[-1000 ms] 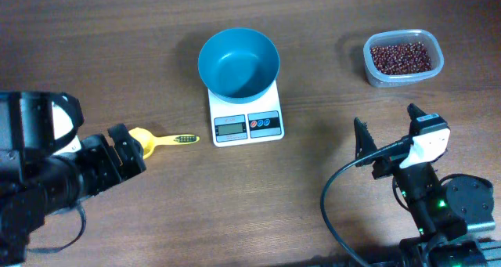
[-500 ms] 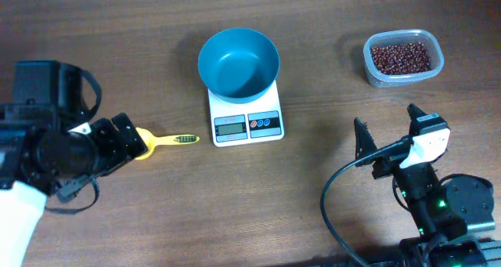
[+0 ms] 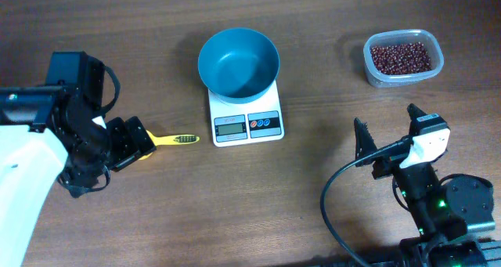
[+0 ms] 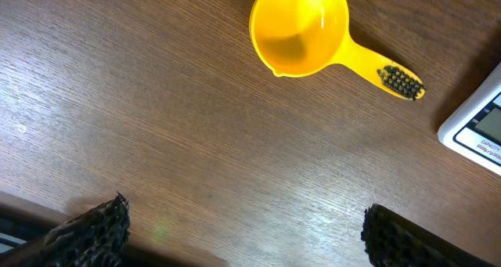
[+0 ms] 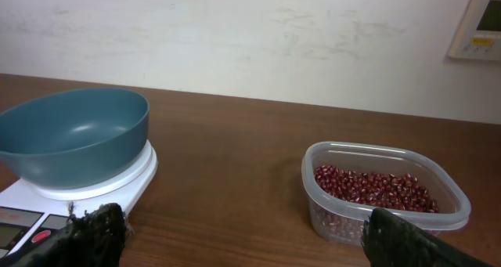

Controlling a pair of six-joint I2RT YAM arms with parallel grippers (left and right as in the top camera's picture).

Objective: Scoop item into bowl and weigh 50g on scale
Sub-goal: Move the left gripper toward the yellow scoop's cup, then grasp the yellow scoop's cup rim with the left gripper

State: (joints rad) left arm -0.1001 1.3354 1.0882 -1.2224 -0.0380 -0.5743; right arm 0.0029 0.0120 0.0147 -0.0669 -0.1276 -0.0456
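We see a teal-blue bowl (image 3: 239, 62) and a white scale (image 3: 243, 108) with a grey display and red and blue buttons. The beans (image 3: 400, 58) are dark red-brown, their tub (image 3: 374, 77) clear. The scoop (image 4: 301, 28) is bright yellow, its handle tip dotted black. The tabletop (image 3: 156, 212) is brown with fine wood grain.
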